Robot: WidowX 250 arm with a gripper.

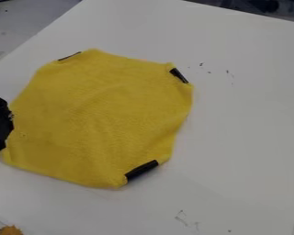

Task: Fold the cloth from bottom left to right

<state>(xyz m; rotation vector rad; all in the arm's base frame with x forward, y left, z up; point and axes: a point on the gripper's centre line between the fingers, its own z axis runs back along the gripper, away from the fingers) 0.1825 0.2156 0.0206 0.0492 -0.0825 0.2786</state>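
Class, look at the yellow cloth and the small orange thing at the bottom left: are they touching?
Apart. The camera view shows a strip of white tabletop between the yellow cloth and the orange thing.

Cloth (pixel 100 105), beside the pincer (pixel 2 133): woven-looking fabric, matt, faintly rough. Table (pixel 241 137), reaching out beyond the pincer: smooth, pale, low-sheen surface, small dark marks.

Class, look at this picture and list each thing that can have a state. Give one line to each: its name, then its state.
Yellow cloth: spread out, lightly creased
Lower right black strip: at the cloth's edge, uncovered
Upper right black strip: at the cloth's edge, uncovered
White tabletop: marked with small dark scuffs
End effector: at the cloth's lower left edge
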